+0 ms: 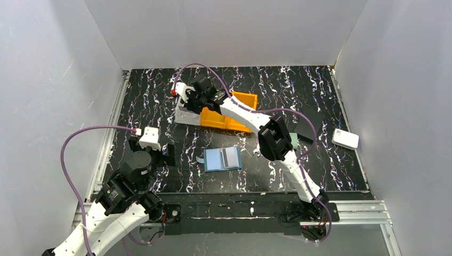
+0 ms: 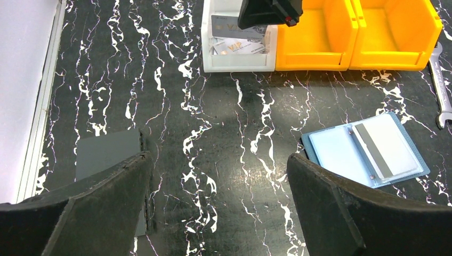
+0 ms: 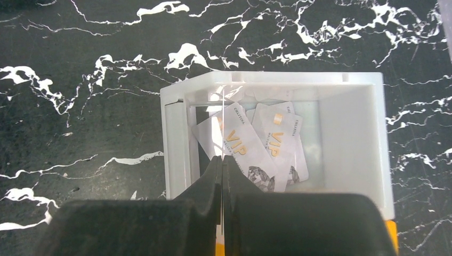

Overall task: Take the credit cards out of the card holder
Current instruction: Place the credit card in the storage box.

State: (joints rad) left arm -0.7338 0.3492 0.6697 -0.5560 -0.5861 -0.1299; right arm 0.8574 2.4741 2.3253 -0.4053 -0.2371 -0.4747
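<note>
Nearest, the left pincer [image 2: 217, 157] hung spread wide and empty over the black white-veined desk [image 2: 176, 96], well apart from everything. Mid-desk, the small blue folding card holder [image 1: 222, 159] lay open and flat with nothing pinning it. One pale whitish-grey striped credit card [image 2: 385, 145] sat in its right half. Risk there: a one-armed pull would likely drag the whole holder rather than slide the card free. Farther back, the right pincer [image 3: 222, 162] was clenched on what read as a grey VIP card [image 2: 229, 29], held upright over the white plastic bin [image 3: 352, 138] with the loose VIP cards [image 3: 277, 141] inside. Let go on edge, that card could lean on the wall or tip over the rim toward the orange plastic bins [image 1: 230, 116].
</note>
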